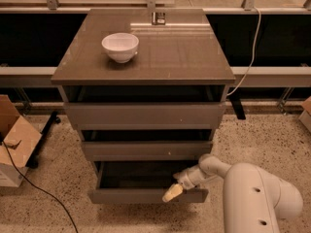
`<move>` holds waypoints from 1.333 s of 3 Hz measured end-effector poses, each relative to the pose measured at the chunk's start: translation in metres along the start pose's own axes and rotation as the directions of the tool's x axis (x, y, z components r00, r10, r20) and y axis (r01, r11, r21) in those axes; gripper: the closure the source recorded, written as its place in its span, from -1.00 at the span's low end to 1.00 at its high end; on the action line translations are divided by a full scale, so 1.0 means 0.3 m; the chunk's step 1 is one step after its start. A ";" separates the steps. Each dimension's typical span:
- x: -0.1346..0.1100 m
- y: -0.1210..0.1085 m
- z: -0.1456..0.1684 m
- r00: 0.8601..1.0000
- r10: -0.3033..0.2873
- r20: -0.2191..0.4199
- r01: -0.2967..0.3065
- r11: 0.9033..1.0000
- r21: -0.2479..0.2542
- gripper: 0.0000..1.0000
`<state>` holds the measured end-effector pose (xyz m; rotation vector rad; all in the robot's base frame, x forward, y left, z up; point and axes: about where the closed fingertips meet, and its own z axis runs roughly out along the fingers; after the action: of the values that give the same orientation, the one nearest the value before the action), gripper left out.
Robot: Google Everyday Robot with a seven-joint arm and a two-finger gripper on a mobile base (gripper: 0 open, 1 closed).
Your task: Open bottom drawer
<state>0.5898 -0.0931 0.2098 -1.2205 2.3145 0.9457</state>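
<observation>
The bottom drawer (pixel 141 196) is the lowest of three grey-brown handleless drawers in the cabinet. It stands pulled out toward me, its dark inside (pixel 141 174) showing above its flat front. My gripper (pixel 172 193) is at the top edge of that front, right of its middle, with its yellowish tip out in front of the drawer. My white arm (pixel 257 198) comes in from the lower right.
The middle drawer (pixel 146 150) and top drawer (pixel 145 115) sit above, slightly out. A white bowl (pixel 120 46) stands on the cabinet top (pixel 184 52). A cardboard box (pixel 14 144) and a black cable (pixel 34 188) lie on the speckled floor at left.
</observation>
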 end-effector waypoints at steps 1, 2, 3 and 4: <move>0.019 0.018 0.018 0.998 -0.024 -0.053 0.025 1.000 0.011 -1.00; 0.074 0.041 0.046 0.991 -0.028 -0.127 0.030 1.000 0.010 -1.00; 0.158 0.065 0.048 0.978 -0.014 -0.208 0.013 1.000 -0.004 -0.63; 0.218 0.085 0.039 0.969 0.005 -0.248 -0.010 1.000 -0.018 -0.17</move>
<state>0.5319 -0.1130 0.1736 -1.4104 2.5063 0.8616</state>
